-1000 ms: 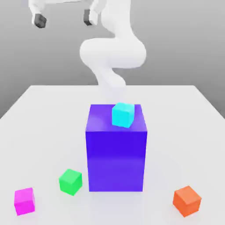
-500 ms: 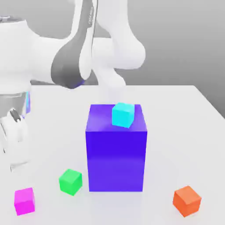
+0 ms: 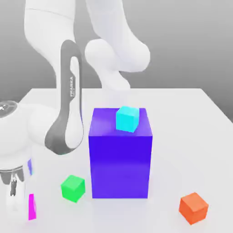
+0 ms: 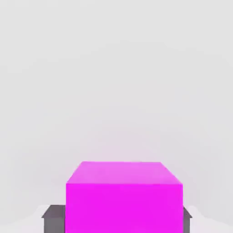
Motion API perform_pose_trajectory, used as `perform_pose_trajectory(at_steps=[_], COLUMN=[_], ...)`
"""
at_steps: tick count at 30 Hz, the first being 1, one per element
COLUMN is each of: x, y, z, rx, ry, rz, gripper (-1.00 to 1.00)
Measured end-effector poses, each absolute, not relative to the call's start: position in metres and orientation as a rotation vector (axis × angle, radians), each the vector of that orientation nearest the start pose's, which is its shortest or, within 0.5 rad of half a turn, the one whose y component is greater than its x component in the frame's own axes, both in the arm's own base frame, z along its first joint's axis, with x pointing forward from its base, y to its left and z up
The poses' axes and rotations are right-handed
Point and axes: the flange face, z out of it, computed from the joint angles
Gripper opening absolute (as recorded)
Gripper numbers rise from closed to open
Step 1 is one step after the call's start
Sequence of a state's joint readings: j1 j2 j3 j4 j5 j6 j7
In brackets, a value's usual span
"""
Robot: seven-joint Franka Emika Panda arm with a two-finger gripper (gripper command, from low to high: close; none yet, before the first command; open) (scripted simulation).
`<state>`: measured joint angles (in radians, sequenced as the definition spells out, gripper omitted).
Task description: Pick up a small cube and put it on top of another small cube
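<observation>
Gripper point(image 4: 117, 218) is clamped on the magenta-pink cube point(image 4: 124, 200), dark fingertips point(image 4: 53, 217) pressing both sides (cube resting on the white table point(image 3: 191, 113), near the green cube point(image 3: 73, 188)).

Setting: a simulated test bench, not a real room.

A plain white table point(image 3: 182, 102) stands before a blank grey backdrop, with no walls or furniture. A smooth white robot arm point(image 3: 68, 91) leans over flat-coloured blocks: a large blue-violet block point(image 3: 120, 159), a cyan cube point(image 3: 127, 119), a green cube point(image 3: 73, 188) and an orange cube point(image 3: 194, 207).
</observation>
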<state>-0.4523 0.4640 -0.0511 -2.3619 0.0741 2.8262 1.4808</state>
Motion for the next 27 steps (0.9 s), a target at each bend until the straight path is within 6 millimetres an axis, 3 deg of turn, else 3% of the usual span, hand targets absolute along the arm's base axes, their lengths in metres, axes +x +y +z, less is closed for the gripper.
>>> perform_pose_trajectory(at_steps=[5,9,14,18,24,25,27], x=[0.435,0.421,0.391,0.366,0.364,0.363,0.363], y=[-0.243,-0.203,-0.149,-0.131,-0.130,-0.129,-0.129], z=[0.188,0.219,0.240,0.236,0.186,0.180,0.180], rx=[-1.632,-1.658,-1.736,-1.766,-1.768,-1.769,-1.768], ry=[2.679,2.626,2.581,2.595,2.597,2.596,2.596], rz=[0.000,0.017,0.014,-0.003,-0.005,-0.004,-0.004], gripper=[-1.00,-1.00,-1.00,-1.00,-1.00,1.00,1.00])
